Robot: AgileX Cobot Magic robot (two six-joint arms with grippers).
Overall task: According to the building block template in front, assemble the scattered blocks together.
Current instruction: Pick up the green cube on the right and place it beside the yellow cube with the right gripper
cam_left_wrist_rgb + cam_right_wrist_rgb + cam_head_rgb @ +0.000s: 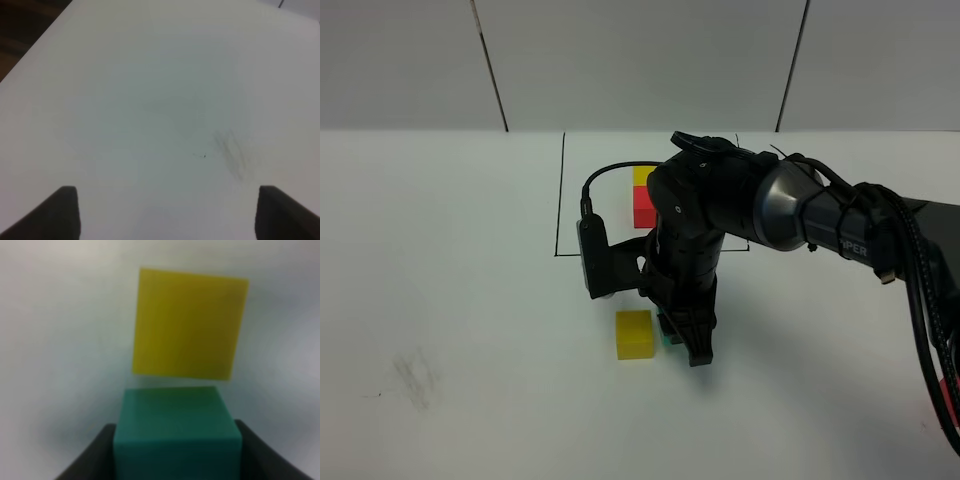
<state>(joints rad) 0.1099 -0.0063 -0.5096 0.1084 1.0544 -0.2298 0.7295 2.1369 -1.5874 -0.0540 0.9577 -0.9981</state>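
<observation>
Now, right gripper (175,460) clamped narrow on the teal cube (175,425), low over the table (470,300), yellow cube (190,330) just beyond the fingertips, faces roughly square, slim gap likely; left gripper (170,215) gapes empty, well apart.

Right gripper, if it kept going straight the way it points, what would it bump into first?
Probably the white table: the right gripper, shut on the teal cube, points steeply down, so the cube would press into it. The yellow cube sits close beside; depth is unclear.
</observation>
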